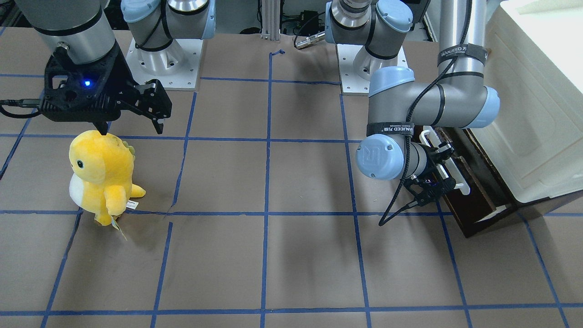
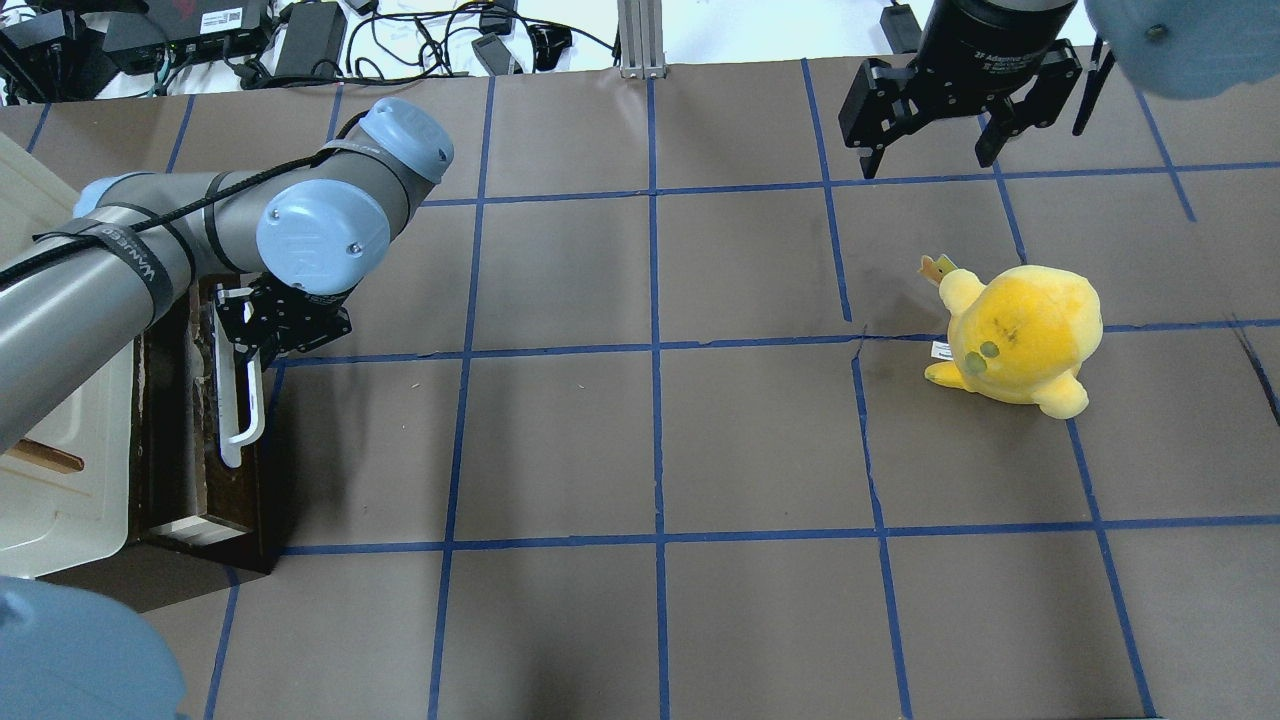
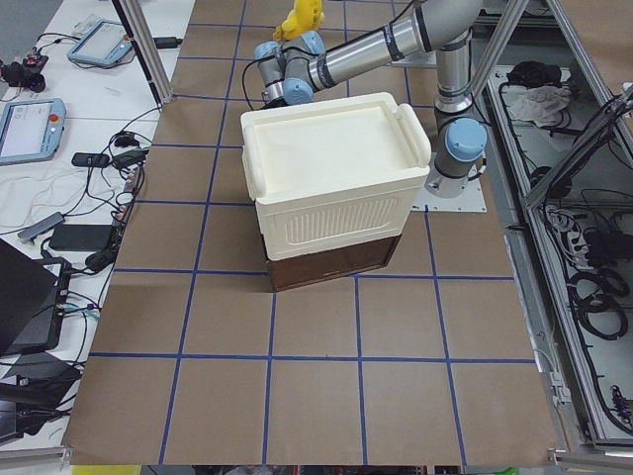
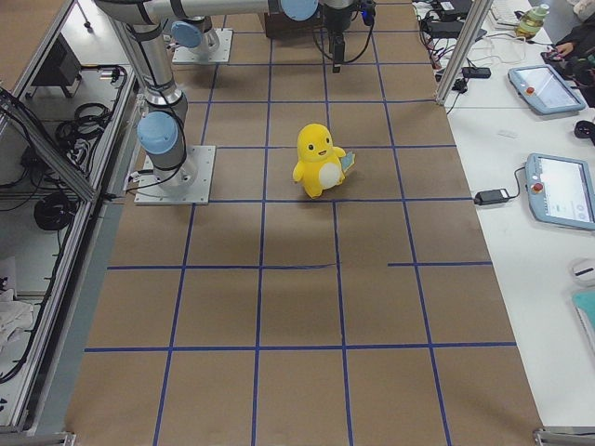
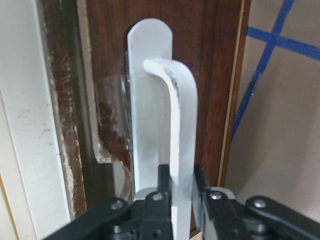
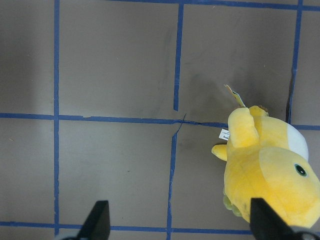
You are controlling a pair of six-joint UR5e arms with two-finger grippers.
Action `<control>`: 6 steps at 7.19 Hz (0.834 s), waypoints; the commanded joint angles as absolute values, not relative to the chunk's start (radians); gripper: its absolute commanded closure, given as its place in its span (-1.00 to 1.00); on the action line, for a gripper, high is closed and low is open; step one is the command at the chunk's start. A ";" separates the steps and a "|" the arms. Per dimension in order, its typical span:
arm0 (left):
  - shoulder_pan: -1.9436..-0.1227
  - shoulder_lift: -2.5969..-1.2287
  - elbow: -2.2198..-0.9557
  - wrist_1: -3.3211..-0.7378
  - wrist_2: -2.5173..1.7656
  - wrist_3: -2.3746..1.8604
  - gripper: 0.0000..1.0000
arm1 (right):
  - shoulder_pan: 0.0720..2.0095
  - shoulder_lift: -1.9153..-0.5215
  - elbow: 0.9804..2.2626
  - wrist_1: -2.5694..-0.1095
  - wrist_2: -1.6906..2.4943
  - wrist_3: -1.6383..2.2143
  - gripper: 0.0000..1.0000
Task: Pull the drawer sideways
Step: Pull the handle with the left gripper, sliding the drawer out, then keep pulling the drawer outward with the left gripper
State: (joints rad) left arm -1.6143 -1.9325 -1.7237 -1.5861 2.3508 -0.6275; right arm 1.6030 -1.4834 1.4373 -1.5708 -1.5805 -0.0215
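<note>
The drawer (image 2: 180, 440) lies under the cream-white box at the table's left end; its dark brown front (image 1: 476, 200) carries a long white bar handle (image 2: 243, 410). My left gripper (image 2: 262, 330) is shut on that handle. In the left wrist view the two black fingers (image 5: 163, 187) clamp the white bar (image 5: 180, 125) from both sides. The front-facing view shows the same grip (image 1: 439, 172). My right gripper (image 2: 927, 160) is open and empty, hanging above the table at the far right, above and behind the yellow plush.
A big cream-white plastic box (image 2: 50, 480) sits on top of the drawer unit (image 3: 336, 259). A yellow plush toy (image 2: 1020, 335) stands on the right side and also shows in the right wrist view (image 6: 270, 170). Blue tape lines grid the brown table.
</note>
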 commanded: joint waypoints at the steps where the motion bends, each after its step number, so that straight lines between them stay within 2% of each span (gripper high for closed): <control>1: -1.629 -1.936 -1.712 -1.588 2.339 -0.629 1.00 | 1.603 -1.483 1.437 -1.571 -1.580 -0.021 -1.00; 6: -1.646 -1.940 -1.695 -1.615 2.324 -0.647 1.00 | 1.603 -1.483 1.437 -1.571 -1.580 -0.021 -1.00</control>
State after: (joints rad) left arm -1.6435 -1.9389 -1.6976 -1.6136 2.3248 -0.6439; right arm 1.6030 -1.4834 1.4374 -1.5708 -1.5807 -0.0215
